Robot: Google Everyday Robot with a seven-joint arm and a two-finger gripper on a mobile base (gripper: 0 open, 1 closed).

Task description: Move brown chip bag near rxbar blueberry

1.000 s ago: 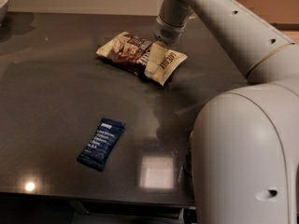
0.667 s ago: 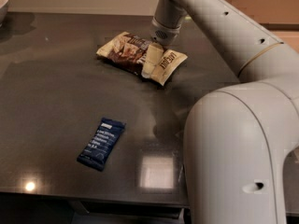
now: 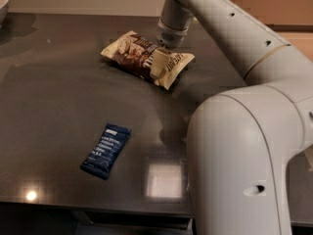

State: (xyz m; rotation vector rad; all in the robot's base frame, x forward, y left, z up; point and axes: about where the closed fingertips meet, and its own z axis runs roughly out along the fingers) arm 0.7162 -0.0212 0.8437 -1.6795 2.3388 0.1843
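Note:
The brown chip bag [image 3: 134, 53] lies on the dark table [image 3: 58, 111] at the back middle, cream at the edges and brown in the centre. My gripper [image 3: 159, 65] comes down from above onto the right half of the bag and touches it. The rxbar blueberry [image 3: 106, 151], a small navy wrapper, lies flat near the front left, well apart from the bag.
My own arm's large white elbow [image 3: 239, 160] fills the right front of the view and hides that part of the table. The rim of a bowl [image 3: 3, 4] shows at the far left back corner. The table's front edge runs along the bottom.
The arm's elbow has swung left. The gripper stays on the bag, and the bag and the bar have not moved.

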